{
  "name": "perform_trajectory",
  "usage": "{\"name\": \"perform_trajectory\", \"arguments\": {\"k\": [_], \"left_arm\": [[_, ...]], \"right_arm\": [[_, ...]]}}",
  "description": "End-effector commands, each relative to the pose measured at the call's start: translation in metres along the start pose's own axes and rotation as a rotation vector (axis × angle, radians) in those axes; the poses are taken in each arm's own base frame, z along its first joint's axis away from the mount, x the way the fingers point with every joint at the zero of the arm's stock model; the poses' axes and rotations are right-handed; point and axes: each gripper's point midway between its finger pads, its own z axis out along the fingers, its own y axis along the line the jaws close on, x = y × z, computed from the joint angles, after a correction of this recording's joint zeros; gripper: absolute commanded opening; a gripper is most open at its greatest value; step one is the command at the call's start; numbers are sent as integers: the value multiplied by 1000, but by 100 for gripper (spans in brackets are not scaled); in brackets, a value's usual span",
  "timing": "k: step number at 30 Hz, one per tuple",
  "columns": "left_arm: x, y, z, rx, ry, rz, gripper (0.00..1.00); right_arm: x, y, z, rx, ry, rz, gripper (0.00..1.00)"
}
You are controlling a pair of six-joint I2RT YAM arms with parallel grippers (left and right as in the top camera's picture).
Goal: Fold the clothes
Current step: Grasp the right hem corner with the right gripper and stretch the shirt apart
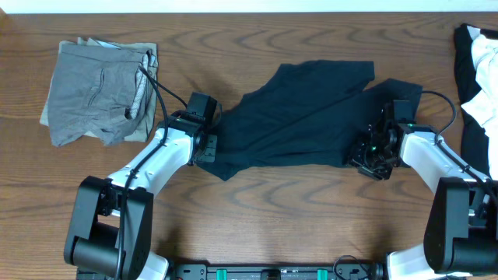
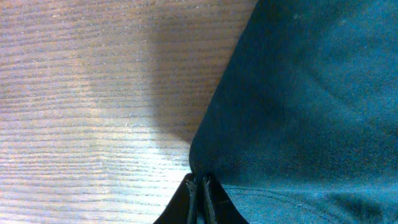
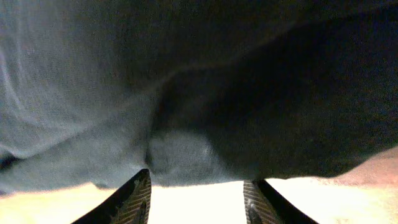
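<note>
The black-navy T-shirt lies spread and rumpled across the middle of the table. My left gripper is at its lower left corner, shut on the shirt's edge; the left wrist view shows the jaws pinched together on the dark fabric. My right gripper is at the shirt's front edge, toward the right, open, with the fabric just ahead of its spread fingertips and bare table between them.
Folded grey shorts with khaki trim lie at the back left. Black-and-white garments are heaped at the right edge. The wooden table is bare in front of the shirt.
</note>
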Motion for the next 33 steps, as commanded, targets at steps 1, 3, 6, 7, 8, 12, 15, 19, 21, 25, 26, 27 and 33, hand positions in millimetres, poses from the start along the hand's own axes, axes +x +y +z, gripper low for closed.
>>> {"name": "perform_trajectory", "arguments": {"k": [1,3,6,7,8,12,15,19,21,25,26,27,33], "left_arm": [[-5,2,-6,-1,-22,-20,7],[-6,2,-6,-1,-24,-20,7],[-6,2,-7,0,-28,-21,7],[-6,2,-7,0,-28,-20,7],[-6,2,-8,0,-30,-21,7],[-7,3,-14,2,-40,-22,7],[-9,4,-25,7,-67,-26,6],[-10,6,-45,15,-104,-31,6],[-6,9,-56,16,-108,-35,6],[10,11,-76,32,-97,-36,6],[14,9,-82,50,-93,-35,6],[18,8,-87,68,-90,-34,6],[38,-12,-113,220,-76,-28,6]], "right_arm": [[1,-18,11,69,-16,76,43],[-7,-18,11,76,-50,69,38],[-9,-17,11,71,-58,63,18],[-8,-18,11,73,-56,64,10],[-7,-19,10,81,-53,66,2],[-12,-29,-6,144,-56,26,1],[-25,-41,-39,249,-108,16,1],[-38,-45,-92,333,-190,-17,1],[-32,-45,-117,355,-188,-41,1],[-7,-49,-142,388,-139,-47,1],[0,-51,-145,395,-119,-46,1],[6,-53,-146,403,-98,-45,1],[41,-65,-150,451,53,-70,1]]}}
